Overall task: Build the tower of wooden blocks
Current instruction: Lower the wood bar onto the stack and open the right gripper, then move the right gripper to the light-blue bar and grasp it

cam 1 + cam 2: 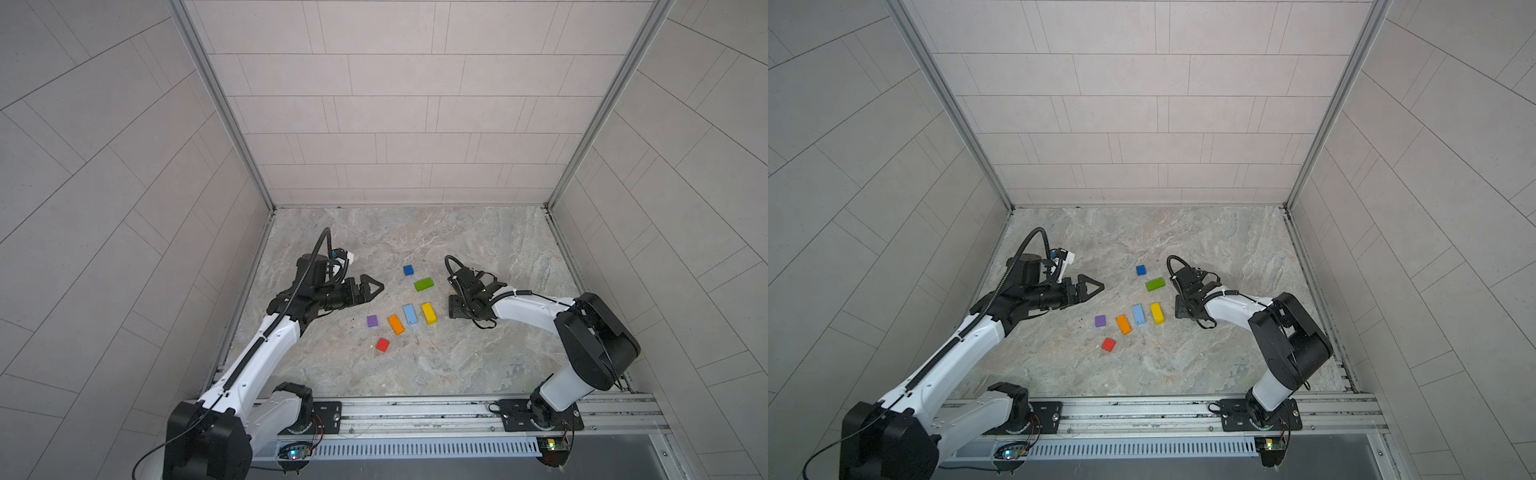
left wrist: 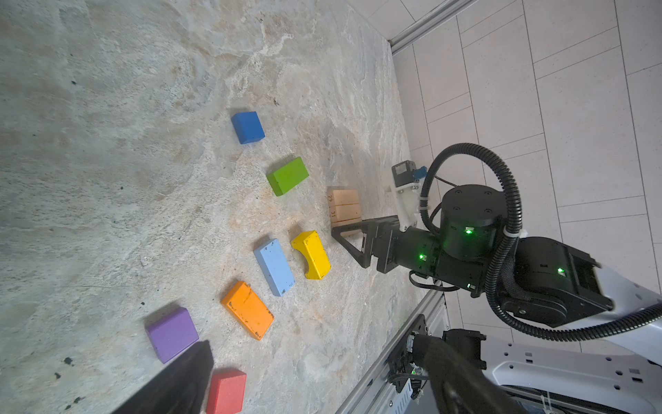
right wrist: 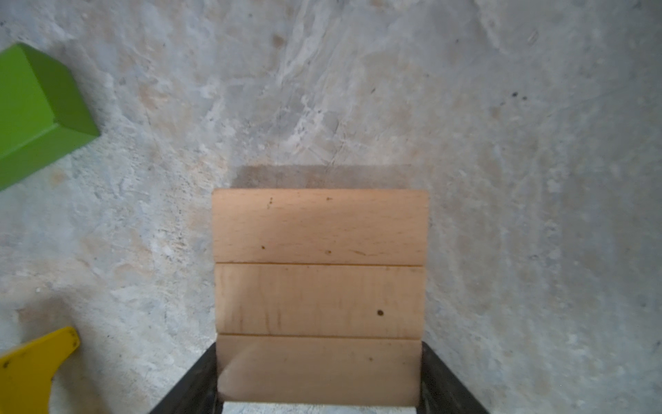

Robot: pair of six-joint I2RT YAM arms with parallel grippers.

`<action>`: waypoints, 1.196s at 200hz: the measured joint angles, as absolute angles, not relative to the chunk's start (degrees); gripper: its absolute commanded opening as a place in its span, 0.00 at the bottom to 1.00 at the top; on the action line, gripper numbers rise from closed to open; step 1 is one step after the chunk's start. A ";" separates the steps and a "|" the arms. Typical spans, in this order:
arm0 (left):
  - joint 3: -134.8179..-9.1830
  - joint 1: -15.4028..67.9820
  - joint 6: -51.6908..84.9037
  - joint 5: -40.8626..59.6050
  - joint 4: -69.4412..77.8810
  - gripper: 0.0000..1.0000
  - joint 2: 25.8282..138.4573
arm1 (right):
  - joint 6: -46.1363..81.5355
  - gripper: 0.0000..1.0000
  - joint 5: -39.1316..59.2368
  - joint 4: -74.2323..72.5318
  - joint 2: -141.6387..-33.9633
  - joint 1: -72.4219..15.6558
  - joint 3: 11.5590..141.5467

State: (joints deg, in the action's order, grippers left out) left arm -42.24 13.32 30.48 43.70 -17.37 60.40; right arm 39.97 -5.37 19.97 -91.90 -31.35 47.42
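The right gripper [image 3: 318, 358] is down at the table [image 1: 457, 365], its two dark fingers [image 3: 440, 380] pressed against the ends of the last bar [image 3: 318, 380] in a row of three tan bars [image 3: 320, 299], so it grips that bar. The three bars lie flat, side by side and touching. In both top views they sit at the right of the block group, mostly hidden under the right wrist. The left gripper [image 1: 376, 286] hangs above the table on the left with its jaws spread wide and nothing between them. Between the two arms the coloured blocks lie singly on the table. The dark-blue cube [image 1: 408, 270] is farthest back, with the green bar [image 1: 424, 284] just in front of it. Nearer come the yellow block [image 1: 429, 313], the light-blue bar [image 1: 409, 314] and the orange bar [image 1: 395, 324] in a loose row. The purple cube [image 1: 372, 321] is to their left and the red cube [image 1: 382, 345] is nearest the front.
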 measured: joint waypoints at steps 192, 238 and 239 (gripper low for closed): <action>-42.09 13.32 30.44 43.44 -17.41 1.00 60.36 | 38.00 0.99 -2.81 23.53 -83.88 -31.16 47.70; -42.09 13.32 30.44 43.44 -17.39 1.00 60.45 | 34.83 0.94 -0.19 27.22 -79.07 -31.99 50.81; -42.09 13.32 30.44 43.44 -17.39 1.00 60.45 | 34.79 0.94 -0.16 27.27 -79.05 -32.05 50.85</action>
State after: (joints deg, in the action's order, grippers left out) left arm -42.09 13.32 30.44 43.44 -17.39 60.45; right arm 34.79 -0.16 27.27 -79.05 -32.05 50.85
